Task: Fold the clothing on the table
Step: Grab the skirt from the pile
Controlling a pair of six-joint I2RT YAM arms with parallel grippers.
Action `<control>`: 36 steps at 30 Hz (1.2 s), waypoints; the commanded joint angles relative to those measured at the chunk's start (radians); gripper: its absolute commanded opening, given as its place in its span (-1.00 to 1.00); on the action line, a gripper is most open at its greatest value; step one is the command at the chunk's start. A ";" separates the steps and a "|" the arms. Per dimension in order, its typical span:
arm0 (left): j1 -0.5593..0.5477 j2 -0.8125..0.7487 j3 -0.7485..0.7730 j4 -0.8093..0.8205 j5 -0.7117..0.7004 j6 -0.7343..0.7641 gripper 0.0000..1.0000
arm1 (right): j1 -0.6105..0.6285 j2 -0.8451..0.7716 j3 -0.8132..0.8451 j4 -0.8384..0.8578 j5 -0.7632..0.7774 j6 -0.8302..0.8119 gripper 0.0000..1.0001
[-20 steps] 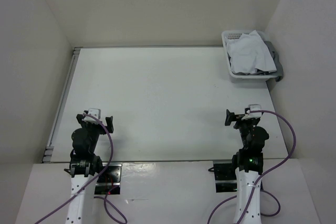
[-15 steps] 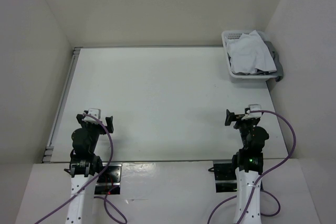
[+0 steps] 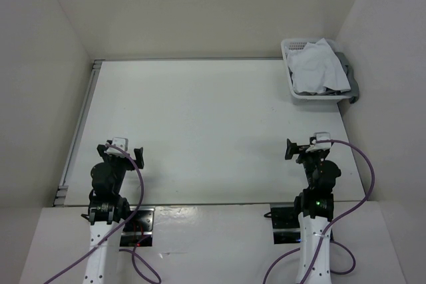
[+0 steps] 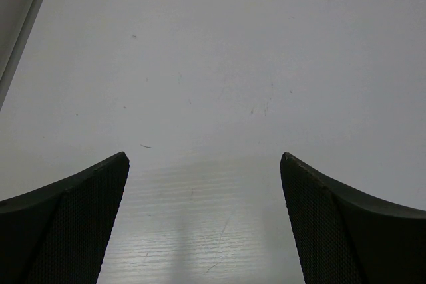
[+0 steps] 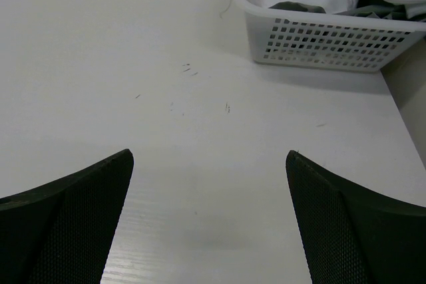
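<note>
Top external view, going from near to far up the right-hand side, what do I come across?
right arm's base → right gripper → bare stretch of table → white perforated basket in the far right corner → white clothing heaped in it.

I find nothing changed since the earlier views. My left gripper (image 4: 203, 157) and right gripper (image 5: 210, 154) show no shift, and neither does the clothing (image 3: 318, 64).
</note>
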 commanded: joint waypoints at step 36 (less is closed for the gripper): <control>0.087 1.659 1.577 -0.644 -0.301 -0.044 1.00 | -0.055 1.063 0.998 -0.326 0.358 -0.192 0.98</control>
